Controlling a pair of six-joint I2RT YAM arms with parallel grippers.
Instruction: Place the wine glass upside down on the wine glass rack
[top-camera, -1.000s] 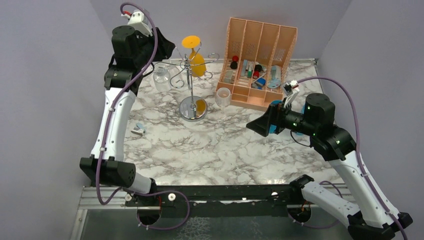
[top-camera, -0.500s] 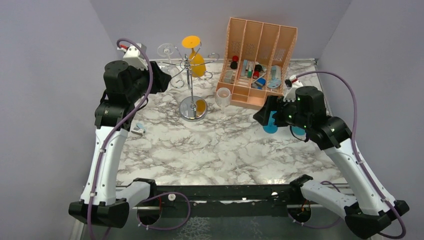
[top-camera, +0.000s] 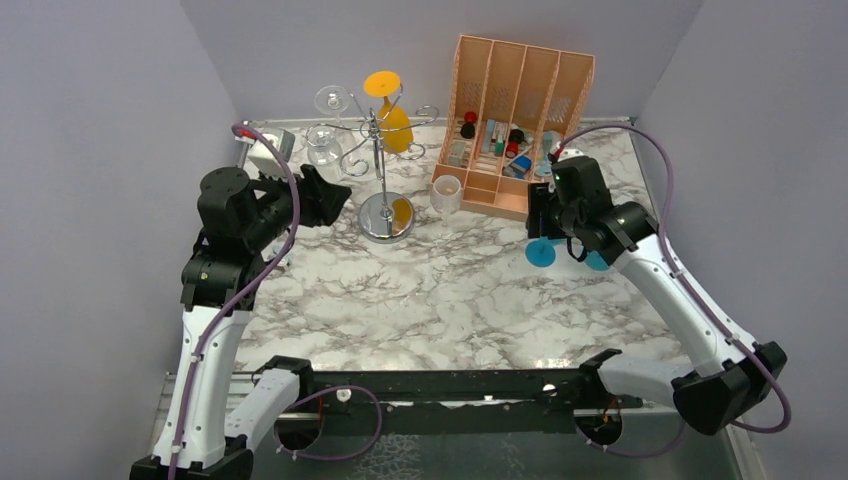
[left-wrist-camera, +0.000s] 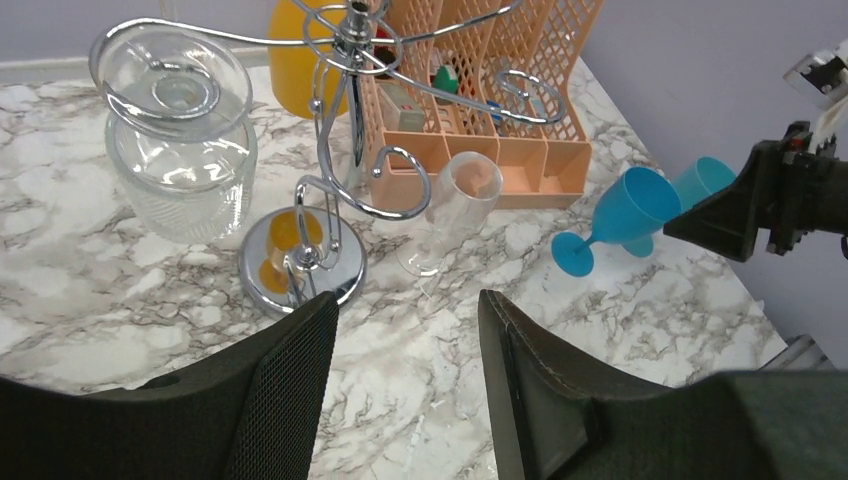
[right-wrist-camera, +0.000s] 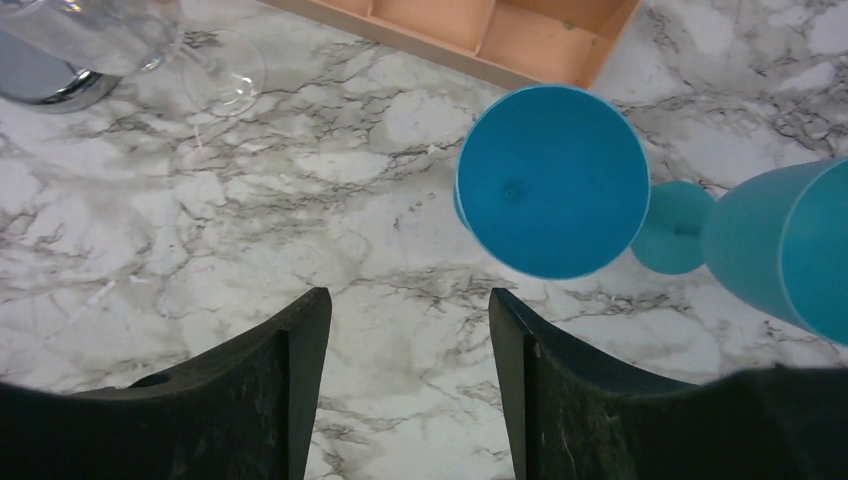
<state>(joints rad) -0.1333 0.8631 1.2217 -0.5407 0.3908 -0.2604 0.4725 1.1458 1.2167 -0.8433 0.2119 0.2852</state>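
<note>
Since the blue wine glass (right-wrist-camera: 553, 180) stands mouth-up on the marble surface (right-wrist-camera: 300, 200) beside a second blue glass (right-wrist-camera: 790, 240), the right gripper (right-wrist-camera: 408, 300) hovers near it, jaws parted and empty, likely to grasp and invert it. The wine glass rack (top-camera: 378, 165) stands well apart to the left, by the left gripper (left-wrist-camera: 410, 300), likewise released.

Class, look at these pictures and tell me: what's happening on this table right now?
The robot is loading a wine glass rack. An orange glass and a clear glass hang upside down on it. The left hand sits open and empty near the rack; the right hand, open, hovers over a blue glass standing on the table.
</note>
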